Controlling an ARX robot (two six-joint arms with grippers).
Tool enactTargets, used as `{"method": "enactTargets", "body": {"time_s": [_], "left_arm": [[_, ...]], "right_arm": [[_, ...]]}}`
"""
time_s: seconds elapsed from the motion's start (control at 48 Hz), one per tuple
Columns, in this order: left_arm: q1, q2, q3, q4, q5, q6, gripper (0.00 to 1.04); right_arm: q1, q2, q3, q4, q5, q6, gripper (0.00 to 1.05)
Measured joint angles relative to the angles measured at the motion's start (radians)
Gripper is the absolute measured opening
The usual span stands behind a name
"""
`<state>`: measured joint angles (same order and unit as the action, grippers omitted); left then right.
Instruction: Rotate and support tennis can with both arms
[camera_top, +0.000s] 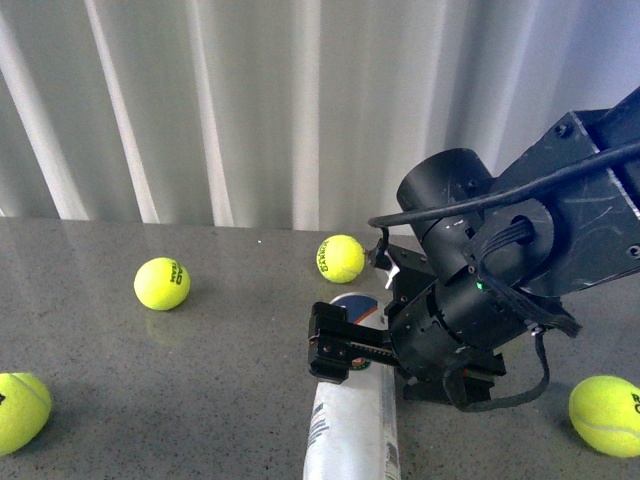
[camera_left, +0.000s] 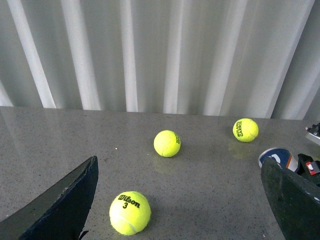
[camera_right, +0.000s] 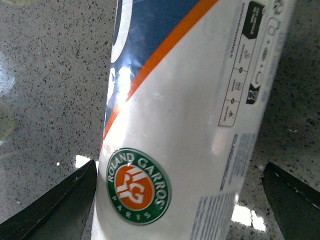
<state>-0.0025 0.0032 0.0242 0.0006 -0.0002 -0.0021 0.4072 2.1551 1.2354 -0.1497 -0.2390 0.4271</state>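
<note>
The tennis can (camera_top: 350, 425) lies on its side on the grey table, its far end under my right arm (camera_top: 520, 260). My right gripper (camera_top: 358, 335) is open and straddles the can near that end. In the right wrist view the can (camera_right: 195, 100) fills the gap between the fingers (camera_right: 55, 205), showing the navy and orange label and the round red-green emblem (camera_right: 137, 186); the gripper (camera_right: 180, 220) does not close on it. My left gripper (camera_left: 180, 220) is open and empty above the table, left of the can's end (camera_left: 276, 157). It does not show in the front view.
Yellow-green tennis balls lie around: one at left (camera_top: 162, 283), one behind the can (camera_top: 341, 258), one at the left edge (camera_top: 20, 410), one at right (camera_top: 606, 415). A Wilson 3 ball (camera_left: 130, 212) lies between the left fingers. White curtain (camera_top: 250, 100) backs the table.
</note>
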Motion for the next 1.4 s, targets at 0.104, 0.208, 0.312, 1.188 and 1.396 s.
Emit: {"method": "enactTargets", "body": {"time_s": [0.104,0.208,0.312,1.188,1.396], "left_arm": [[0.0,0.0,0.0,0.0,0.0,0.0,0.98],[0.0,0.0,0.0,0.0,0.0,0.0,0.98],[0.0,0.0,0.0,0.0,0.0,0.0,0.98],[0.0,0.0,0.0,0.0,0.0,0.0,0.98],[0.0,0.0,0.0,0.0,0.0,0.0,0.98]], "right_arm": [[0.005,0.033,0.021,-0.002,-0.002,0.0,0.98],[0.007,0.054,0.032,-0.002,-0.003,-0.001,0.88],[0.006,0.057,0.037,-0.003,-0.005,-0.005,0.75],[-0.095,-0.3,-0.128,-0.171,-0.163,-1.439,0.12],[-0.071,-0.244,-0.133,-0.13,-0.092,-1.825,0.08]]}}
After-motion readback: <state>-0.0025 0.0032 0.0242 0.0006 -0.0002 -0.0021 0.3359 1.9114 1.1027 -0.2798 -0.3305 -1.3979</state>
